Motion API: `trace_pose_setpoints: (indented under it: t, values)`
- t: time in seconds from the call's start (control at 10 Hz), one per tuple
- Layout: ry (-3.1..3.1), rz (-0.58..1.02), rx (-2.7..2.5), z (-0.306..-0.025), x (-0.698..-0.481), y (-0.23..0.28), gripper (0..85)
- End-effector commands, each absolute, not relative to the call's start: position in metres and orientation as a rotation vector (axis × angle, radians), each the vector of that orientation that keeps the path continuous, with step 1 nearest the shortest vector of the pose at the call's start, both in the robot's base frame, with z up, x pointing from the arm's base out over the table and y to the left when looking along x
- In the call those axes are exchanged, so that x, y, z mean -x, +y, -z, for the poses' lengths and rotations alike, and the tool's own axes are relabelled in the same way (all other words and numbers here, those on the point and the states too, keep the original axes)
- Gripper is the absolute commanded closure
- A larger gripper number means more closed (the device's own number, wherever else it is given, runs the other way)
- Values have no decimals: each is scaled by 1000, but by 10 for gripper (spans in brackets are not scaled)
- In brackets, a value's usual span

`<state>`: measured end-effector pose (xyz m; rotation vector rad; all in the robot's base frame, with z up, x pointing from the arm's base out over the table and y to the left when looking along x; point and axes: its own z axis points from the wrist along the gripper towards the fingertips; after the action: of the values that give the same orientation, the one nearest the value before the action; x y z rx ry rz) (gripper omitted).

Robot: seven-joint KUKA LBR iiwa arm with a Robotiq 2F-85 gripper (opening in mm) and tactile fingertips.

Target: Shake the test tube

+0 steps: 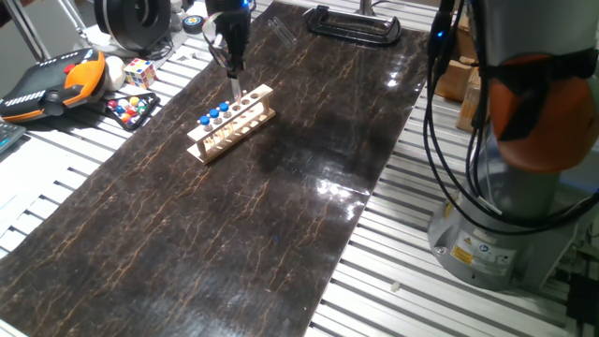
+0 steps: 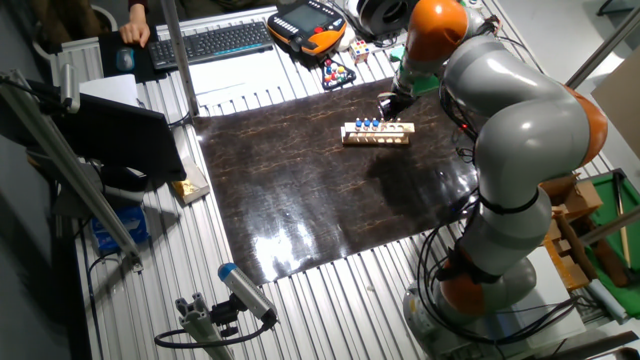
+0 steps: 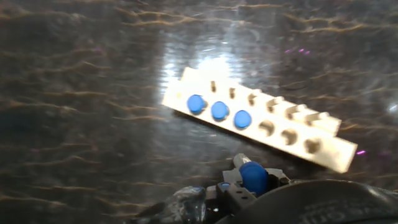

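Note:
A pale wooden rack (image 1: 232, 122) lies on the dark marbled mat, with three blue-capped tubes (image 1: 213, 114) standing in its left holes. In the hand view those three caps (image 3: 219, 111) sit in a row and the other holes are empty. My gripper (image 1: 233, 75) hangs just above the rack's middle, shut on one test tube (image 1: 234, 86) that is lifted clear of the holes. Its blue cap (image 3: 254, 177) shows between my fingers at the bottom of the hand view. From the other fixed view, the gripper (image 2: 388, 106) is right over the rack (image 2: 377, 135).
Left of the mat lie an orange teach pendant (image 1: 56, 82), a Rubik's cube (image 1: 139, 71) and a tray of coloured balls (image 1: 131, 109). A black clamp (image 1: 351, 21) sits at the mat's far edge. The robot base (image 1: 496, 234) stands at right, and a keyboard (image 2: 215, 40) lies beyond.

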<state>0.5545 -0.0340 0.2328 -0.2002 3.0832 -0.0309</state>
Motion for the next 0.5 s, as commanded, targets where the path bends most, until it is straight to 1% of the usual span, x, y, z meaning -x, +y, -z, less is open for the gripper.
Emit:
trace_pose_setpoints:
  t: [0.0,0.4]
  values:
    - [3071,189,226,-232,-555,-40,843]
    - [3044,446,298,-233,-556,-63,843]
